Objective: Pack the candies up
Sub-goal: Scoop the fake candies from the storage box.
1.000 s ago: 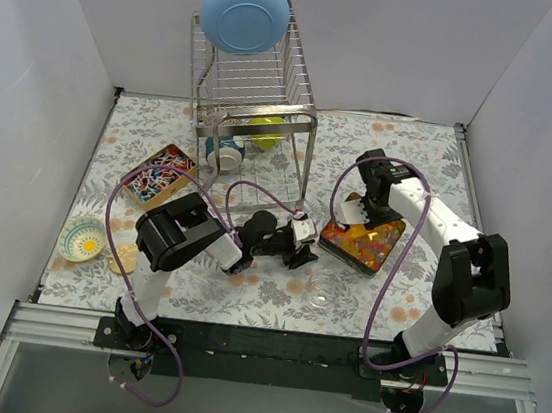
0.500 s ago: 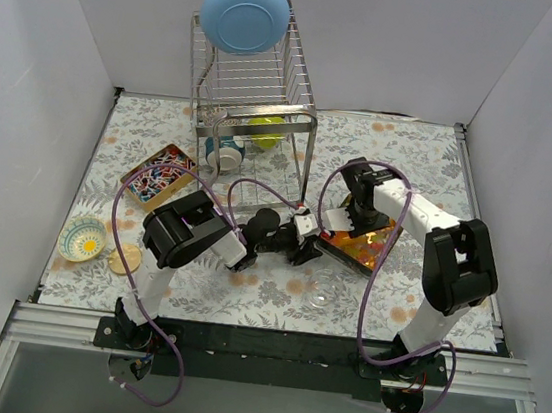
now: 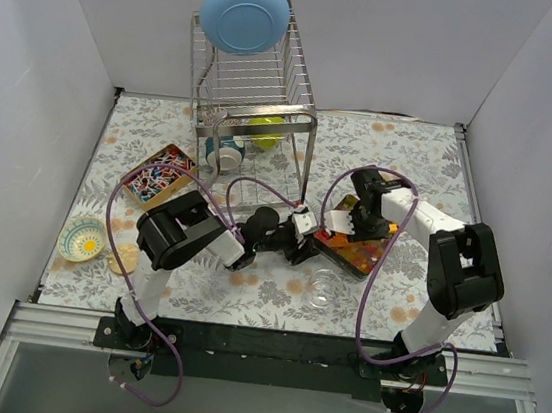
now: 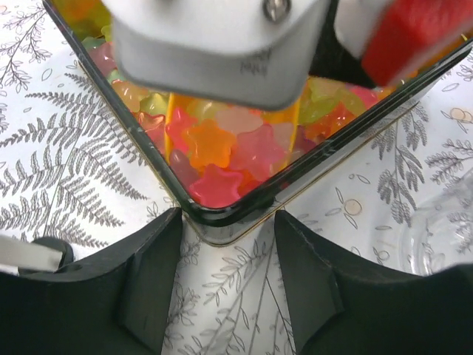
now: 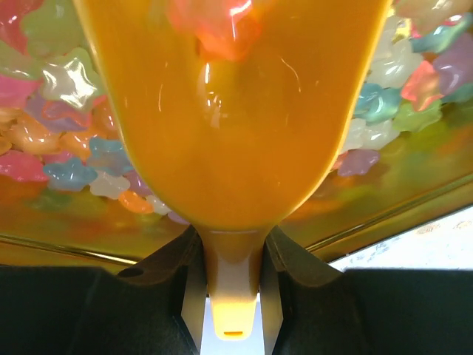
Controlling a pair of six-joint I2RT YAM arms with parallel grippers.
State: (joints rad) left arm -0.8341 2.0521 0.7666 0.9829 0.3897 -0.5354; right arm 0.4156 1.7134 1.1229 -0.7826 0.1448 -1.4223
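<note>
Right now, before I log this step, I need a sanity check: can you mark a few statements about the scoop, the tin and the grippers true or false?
1. The right gripper holds an orange scoop. True.
2. The scoop hangs over bare tablecloth. False: it is down in the tin of star-shaped candies.
3. The left gripper is shut on the tin. False: its jaws stand open, one on either side of the tin's corner.
4. A blue bowl sits on top of the wire dish rack. True.
</note>
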